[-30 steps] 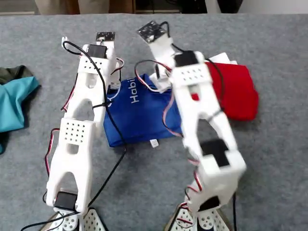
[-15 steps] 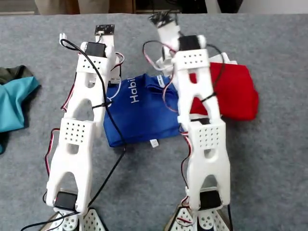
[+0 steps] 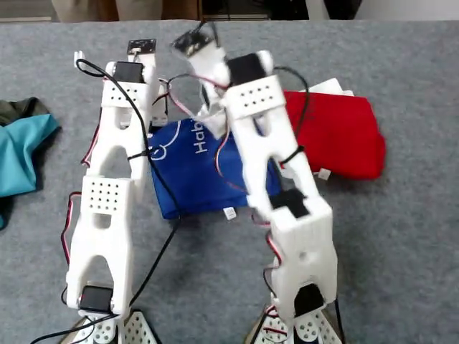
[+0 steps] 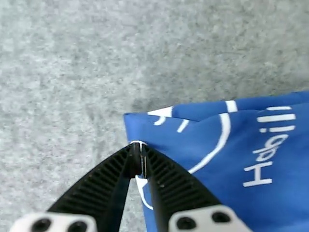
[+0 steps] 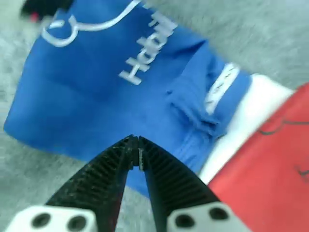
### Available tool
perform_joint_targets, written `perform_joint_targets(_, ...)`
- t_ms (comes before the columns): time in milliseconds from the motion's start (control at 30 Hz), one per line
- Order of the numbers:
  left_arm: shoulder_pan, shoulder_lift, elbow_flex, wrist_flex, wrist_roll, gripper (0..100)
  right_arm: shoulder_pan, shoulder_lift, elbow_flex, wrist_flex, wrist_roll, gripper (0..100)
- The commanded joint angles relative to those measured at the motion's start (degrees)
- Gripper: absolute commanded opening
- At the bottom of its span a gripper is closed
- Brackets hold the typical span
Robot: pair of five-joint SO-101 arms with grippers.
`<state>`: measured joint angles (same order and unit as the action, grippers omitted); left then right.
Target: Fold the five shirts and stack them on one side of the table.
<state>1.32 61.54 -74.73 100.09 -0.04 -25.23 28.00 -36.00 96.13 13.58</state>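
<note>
A folded blue shirt [image 3: 190, 179] with white print lies in the middle of the grey table. My left gripper [image 4: 138, 155] is shut on its far left corner, pinching the edge of the fabric [image 4: 203, 140]. My right gripper [image 5: 134, 153] is shut and hangs above the blue shirt [image 5: 96, 101], with no cloth seen between its fingers. A folded red shirt [image 3: 341, 136] lies to the right on a white one [image 3: 331, 86]; both appear in the right wrist view, the red shirt [image 5: 270, 159] beside a white strip [image 5: 236, 140]. The right arm [image 3: 251, 115] leans across the blue shirt's far edge.
A teal shirt [image 3: 21, 150] lies crumpled at the table's left edge with a dark green one [image 3: 18, 109] behind it. Bare grey table [image 3: 401, 236] spreads along the front and right. Both arm bases stand at the near edge.
The right gripper has shifted slightly left, near the blue shirt's far edge. The left arm and the blue shirt's corner have shifted slightly left.
</note>
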Motion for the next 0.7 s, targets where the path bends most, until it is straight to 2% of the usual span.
perform_joint_targets(0, -1.1, -1.6, -2.8, 0.6, -0.7, 2, 0.0, -7.3, 15.6, -11.3, -0.3, 0.2)
perform_joint_targets(133, -0.8, -1.2, -2.8, 0.6, -0.7, 2, 2.9, -4.9, 22.8, -22.0, -0.1, 0.2)
perform_joint_targets(367, -0.4, -1.1, -2.7, 0.6, -0.7, 2, 11.1, 5.5, 15.1, -31.7, -0.1, 0.2)
perform_joint_targets(500, -0.5, -1.1, -2.6, 0.6, -0.7, 2, 14.3, 10.5, 3.3, -30.9, -0.1, 0.2)
perform_joint_targets(667, -0.5, -1.1, -2.5, 0.6, -0.7, 2, 16.2, 13.8, -11.6, -24.6, -0.1, 0.2)
